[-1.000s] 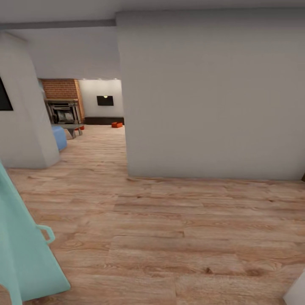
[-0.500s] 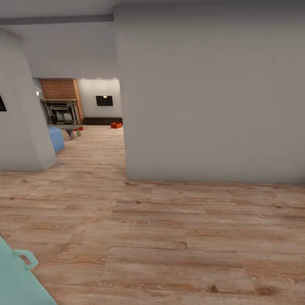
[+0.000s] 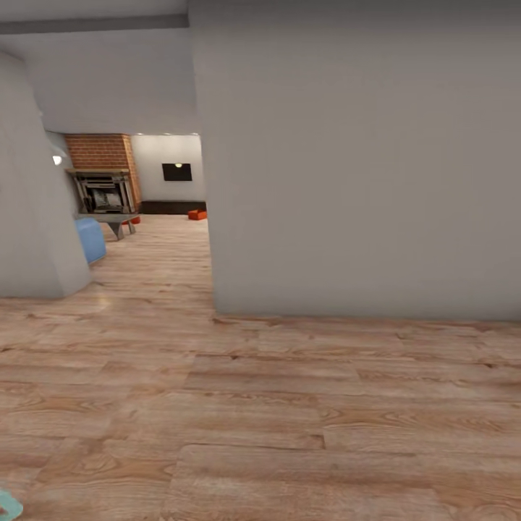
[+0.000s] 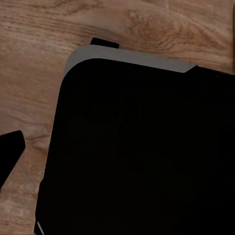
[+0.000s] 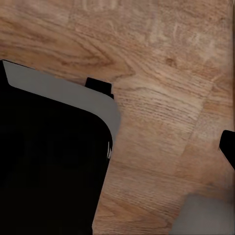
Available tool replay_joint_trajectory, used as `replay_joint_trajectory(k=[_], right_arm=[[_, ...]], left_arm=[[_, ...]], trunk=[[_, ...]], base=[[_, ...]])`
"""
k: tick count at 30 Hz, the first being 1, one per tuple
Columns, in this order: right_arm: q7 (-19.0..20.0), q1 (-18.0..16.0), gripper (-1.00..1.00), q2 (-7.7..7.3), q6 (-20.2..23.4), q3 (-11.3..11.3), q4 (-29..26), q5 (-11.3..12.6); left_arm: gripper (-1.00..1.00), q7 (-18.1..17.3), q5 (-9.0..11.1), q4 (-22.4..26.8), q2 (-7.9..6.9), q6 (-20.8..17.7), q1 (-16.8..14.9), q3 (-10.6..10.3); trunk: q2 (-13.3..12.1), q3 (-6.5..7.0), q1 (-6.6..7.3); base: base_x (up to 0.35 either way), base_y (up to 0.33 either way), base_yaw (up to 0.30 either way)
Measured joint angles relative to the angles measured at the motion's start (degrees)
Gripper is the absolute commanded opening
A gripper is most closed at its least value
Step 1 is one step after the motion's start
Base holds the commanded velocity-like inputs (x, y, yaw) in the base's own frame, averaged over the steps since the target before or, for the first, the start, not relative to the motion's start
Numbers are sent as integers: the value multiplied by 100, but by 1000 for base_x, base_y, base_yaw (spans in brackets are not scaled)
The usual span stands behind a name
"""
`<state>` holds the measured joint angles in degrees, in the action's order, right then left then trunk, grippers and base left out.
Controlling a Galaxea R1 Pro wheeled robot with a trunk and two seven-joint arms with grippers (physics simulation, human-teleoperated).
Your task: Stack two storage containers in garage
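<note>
Open plank floor ahead, squeezed by a wall block into a left-hand passage.

The wood-plank floor (image 3: 260,405) lies bare across the foreground. A broad grey wall (image 3: 362,166) closes off the centre and right; a curved wall (image 3: 29,217) stands at the left. Between them a passage runs back to the living room (image 3: 170,181), where a blue seat (image 3: 91,239), a low table (image 3: 108,221) and an orange-red container (image 3: 197,214) stand along its far stretch.
</note>
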<state>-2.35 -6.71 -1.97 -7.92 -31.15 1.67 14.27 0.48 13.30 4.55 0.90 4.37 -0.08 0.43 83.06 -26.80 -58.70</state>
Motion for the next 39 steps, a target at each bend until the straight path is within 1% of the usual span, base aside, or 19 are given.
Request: replay_joint_trajectory(k=[30,39], right_arm=[[3,0,100,10,0,0,0,0],[3,0,100,2,-141,0,0,2]], left_arm=[[100,0,2,0,-3,-2,0,0],[100,0,-3,0,2,1,0,0]], trunk=[[0,0,0],[0,0,0]], base=[[322,0,1],[323,0,212]])
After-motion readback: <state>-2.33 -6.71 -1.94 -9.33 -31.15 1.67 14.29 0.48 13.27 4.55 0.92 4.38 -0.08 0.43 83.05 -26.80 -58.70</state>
